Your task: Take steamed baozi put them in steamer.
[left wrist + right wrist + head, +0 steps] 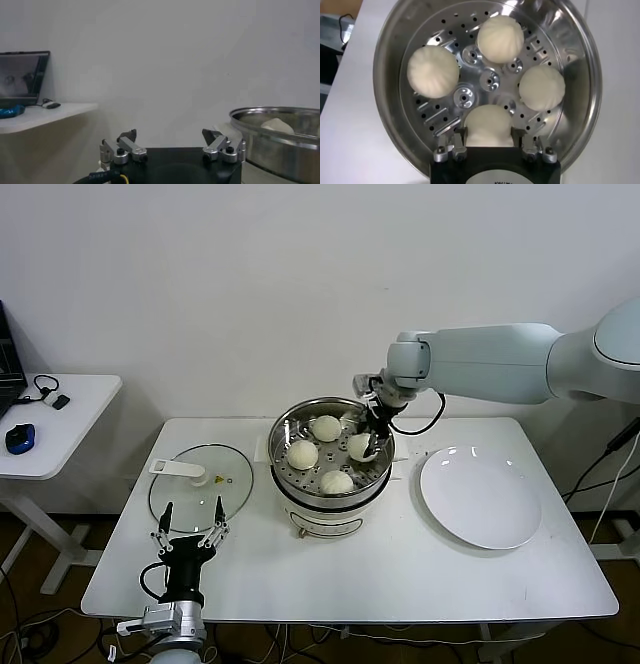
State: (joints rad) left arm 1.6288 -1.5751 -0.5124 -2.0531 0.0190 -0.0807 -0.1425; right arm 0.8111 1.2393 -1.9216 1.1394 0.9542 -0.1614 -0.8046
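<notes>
The steamer [285, 484] stands mid-table, a shiny steel pot with a perforated basket [490, 80]. All four baozi are in it. Three lie free [433, 71] [500, 38] [542, 88]. The fourth baozi [487, 126] sits between my right gripper's fingers [459, 142], which press on its sides low in the basket. In the head view my right gripper [372, 440] reaches down into the pot's right side over that bun [358, 447]. My left gripper [190, 534] is parked open and empty at the table's front left.
A round white plate [480, 496] lies bare to the right of the steamer. A flat glass lid with a white handle [200, 484] lies to its left, just beyond my left gripper. A side table [60, 424] with a laptop stands far left.
</notes>
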